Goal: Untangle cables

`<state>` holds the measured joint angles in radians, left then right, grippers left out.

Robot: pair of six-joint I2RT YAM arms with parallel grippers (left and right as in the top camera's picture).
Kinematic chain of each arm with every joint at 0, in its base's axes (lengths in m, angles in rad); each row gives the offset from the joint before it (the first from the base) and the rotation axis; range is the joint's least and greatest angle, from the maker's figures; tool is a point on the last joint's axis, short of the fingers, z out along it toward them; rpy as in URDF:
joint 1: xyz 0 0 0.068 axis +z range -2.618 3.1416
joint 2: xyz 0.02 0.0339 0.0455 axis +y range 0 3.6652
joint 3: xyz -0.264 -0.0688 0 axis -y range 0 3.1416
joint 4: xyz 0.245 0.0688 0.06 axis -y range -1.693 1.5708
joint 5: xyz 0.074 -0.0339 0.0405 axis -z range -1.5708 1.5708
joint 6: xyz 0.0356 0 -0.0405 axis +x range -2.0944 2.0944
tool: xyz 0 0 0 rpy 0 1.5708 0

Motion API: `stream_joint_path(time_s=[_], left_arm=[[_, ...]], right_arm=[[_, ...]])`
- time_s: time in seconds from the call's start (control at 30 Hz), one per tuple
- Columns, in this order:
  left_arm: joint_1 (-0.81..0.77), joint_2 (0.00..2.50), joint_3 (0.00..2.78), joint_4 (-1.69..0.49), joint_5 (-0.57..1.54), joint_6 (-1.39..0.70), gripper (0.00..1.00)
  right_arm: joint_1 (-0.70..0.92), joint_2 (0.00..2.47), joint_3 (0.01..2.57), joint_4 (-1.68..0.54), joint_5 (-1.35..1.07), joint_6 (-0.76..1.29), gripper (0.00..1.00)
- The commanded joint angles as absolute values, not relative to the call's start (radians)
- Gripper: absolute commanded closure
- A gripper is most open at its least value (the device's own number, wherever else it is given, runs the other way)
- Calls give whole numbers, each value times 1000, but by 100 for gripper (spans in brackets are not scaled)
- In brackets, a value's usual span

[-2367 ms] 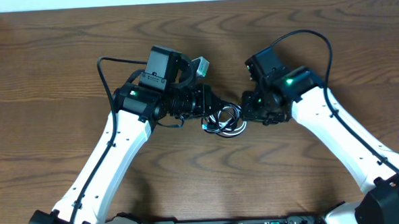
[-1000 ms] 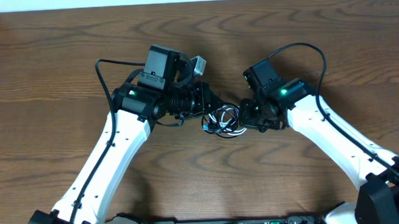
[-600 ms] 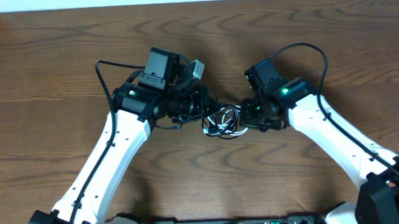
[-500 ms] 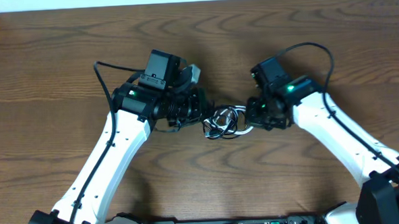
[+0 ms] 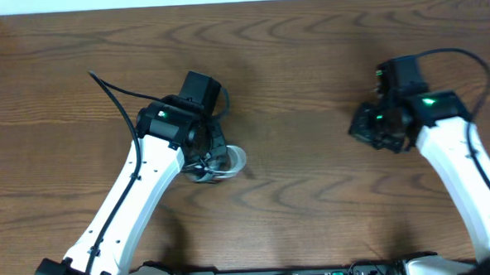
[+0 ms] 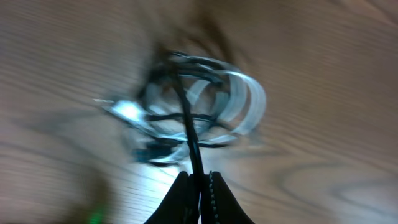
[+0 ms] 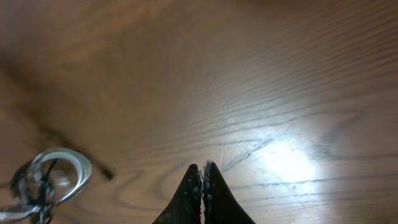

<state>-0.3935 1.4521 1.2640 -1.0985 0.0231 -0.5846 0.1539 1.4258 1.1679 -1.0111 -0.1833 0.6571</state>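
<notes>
The cables [image 5: 228, 161] are one tangled bundle, black cords with white loops, under my left wrist left of the table's middle. My left gripper [image 5: 210, 167] is shut on a black cord of the bundle. In the left wrist view the cord [image 6: 189, 134] runs from the closed gripper [image 6: 199, 178] up into the blurred bundle with its white loops [image 6: 245, 102]. My right gripper [image 5: 359, 129] is shut and empty, far to the right of the bundle. In the right wrist view the gripper [image 7: 203, 168] is above bare wood, and the bundle [image 7: 53, 177] lies at the lower left.
The brown wooden table [image 5: 291, 61] has a pale wall edge along the far side. A thick black arm wire [image 5: 114, 89] loops out from the left arm, and another [image 5: 457, 58] arcs over the right arm.
The arms have pulled apart. My left gripper carried the whole bundle left and toward the front. My right gripper came off the bundle and swung far right, empty.
</notes>
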Motion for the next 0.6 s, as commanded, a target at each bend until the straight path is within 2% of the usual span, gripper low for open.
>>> stream_joint_path(time_s=[0.0,0.07,0.17,0.3,0.47,0.57], left_arm=[[-387,1455,1264,-1106,-80,-614,93],[-387,1455,1264,-1105,-66,-636,92],[-387,1455,1264,-1068,62,-600,93],[-387,1455,1264,-926,427,-427,92],[-387,1455,1264,-683,842,-424,93],[-387,1455,1264,-579,950,-472,93]], right_arm=[[80,1333,1164,-1016,-167,622,99],[47,1294,1164,-1018,-179,622,98],[32,1249,1164,-1014,-251,591,99],[51,1242,1164,-1015,-333,559,85],[107,1259,1163,-1022,-343,543,62],[147,1272,1163,-1021,-343,544,51]])
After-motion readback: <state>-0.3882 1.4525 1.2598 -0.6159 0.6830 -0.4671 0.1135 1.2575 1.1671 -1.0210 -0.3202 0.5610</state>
